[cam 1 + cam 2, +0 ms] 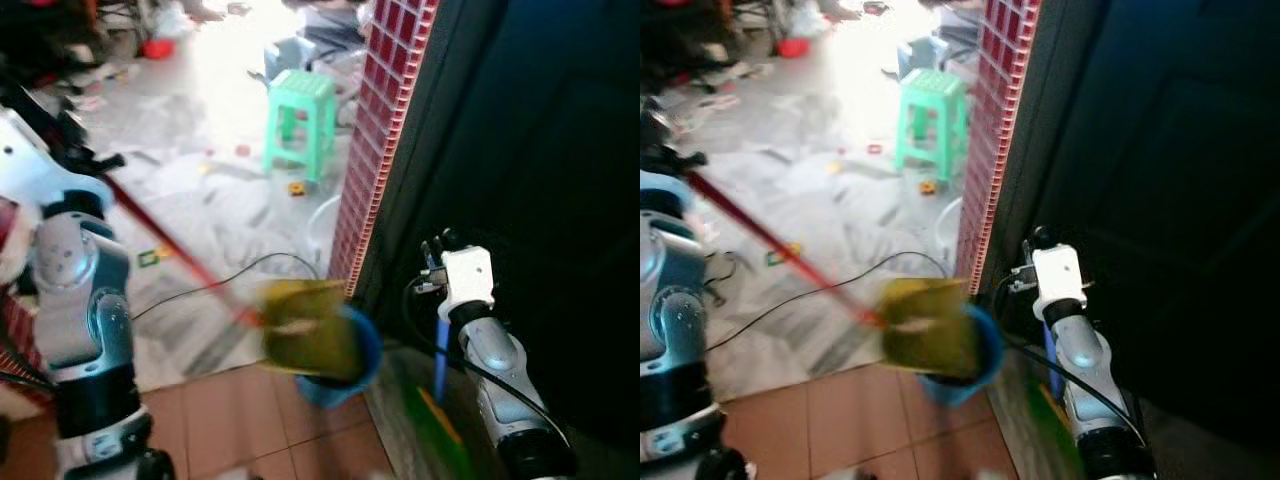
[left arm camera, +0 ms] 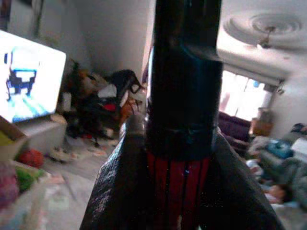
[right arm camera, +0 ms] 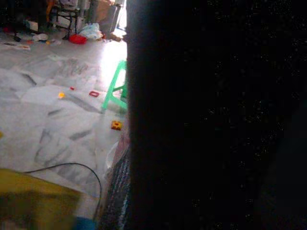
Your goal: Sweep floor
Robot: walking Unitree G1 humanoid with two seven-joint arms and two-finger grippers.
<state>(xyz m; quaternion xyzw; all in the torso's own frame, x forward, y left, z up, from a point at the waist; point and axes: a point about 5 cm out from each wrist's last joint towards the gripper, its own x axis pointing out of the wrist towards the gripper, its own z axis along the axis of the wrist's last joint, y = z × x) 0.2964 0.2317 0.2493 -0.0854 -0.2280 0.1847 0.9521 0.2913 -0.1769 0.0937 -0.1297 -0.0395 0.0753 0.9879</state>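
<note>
Left gripper (image 2: 182, 158) pinches the dustpan's red handle (image 1: 170, 245); the yellow pan (image 1: 305, 325) hangs blurred over a blue bucket (image 1: 350, 375) by the tiled pillar (image 1: 385, 120). Right gripper: cannot tell. Best kept low, strokes short, clear of the cable (image 1: 215, 280).

Floor (image 1: 200, 210): dustpan handle (image 1: 170, 245) slants from the left claw (image 1: 75, 150), at far left, down and rightward to the dustpan, which sits over the rim of a bucket (image 1: 345, 375) just in front of the tiled pillar (image 1: 385, 130). A stool (image 1: 297, 120) stands farther back, left of the pillar, with a small toy (image 1: 296, 188) on the floor just before it; a cable (image 1: 230, 275) runs across the floor between stool and dustpan. Right arm (image 1: 490, 340) hangs to the right of the bucket, against the door (image 1: 540, 150) on the pillar's right; loose clutter (image 1: 110, 70) lies at the far back left.
</note>
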